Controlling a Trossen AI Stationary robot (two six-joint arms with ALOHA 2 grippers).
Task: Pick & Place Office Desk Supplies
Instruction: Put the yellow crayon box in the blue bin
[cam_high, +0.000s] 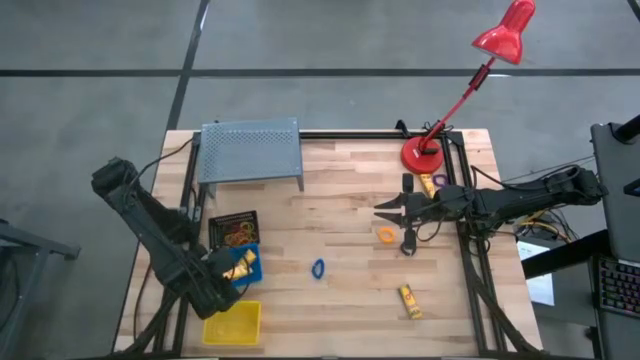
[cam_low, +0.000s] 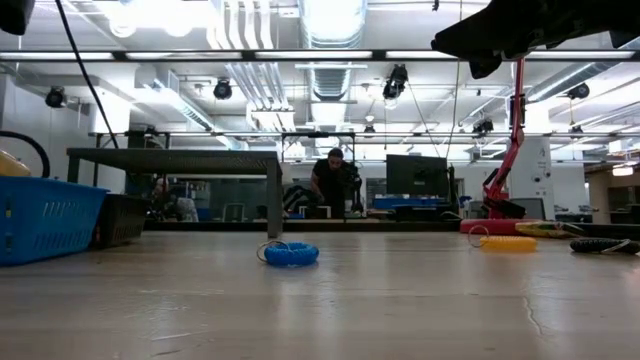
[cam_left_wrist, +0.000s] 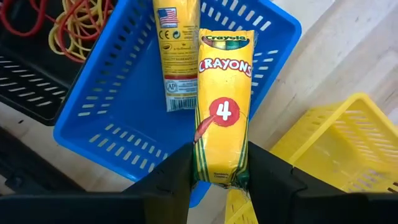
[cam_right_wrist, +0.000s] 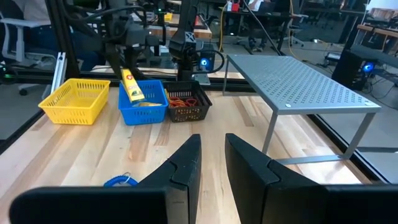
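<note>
My left gripper (cam_left_wrist: 219, 180) is shut on a yellow crayon pack (cam_left_wrist: 224, 106) and stands over the blue bin (cam_left_wrist: 112, 124) at the table's near left. A second yellow pack (cam_left_wrist: 177, 56) lies in that bin. The black bin (cam_left_wrist: 31, 81) beside it holds red and orange rubber bands (cam_left_wrist: 74, 25). Out on the table lie a blue ring (cam_high: 318, 268), an orange ring (cam_high: 386, 234) and another yellow pack (cam_high: 410, 301). My right gripper (cam_right_wrist: 211, 155) hovers at the table's right, fingers slightly apart with nothing between them. My left gripper pinches the crayon pack between its two fingers, on the pack's two long edges close to one end (cam_left_wrist: 221, 171). The fingers come from above and point down. The pack sticks out past them, printed face up and tilted (cam_right_wrist: 130, 86), over the blue bin.
A yellow bin (cam_high: 232, 322) stands at the near left edge. A grey perforated metal shelf (cam_high: 250, 150) stands at the far left, and a red desk lamp's base (cam_high: 424, 155) at the far right. A yellow item (cam_high: 428, 184) and small dark items lie near my right gripper (cam_high: 385, 210).
</note>
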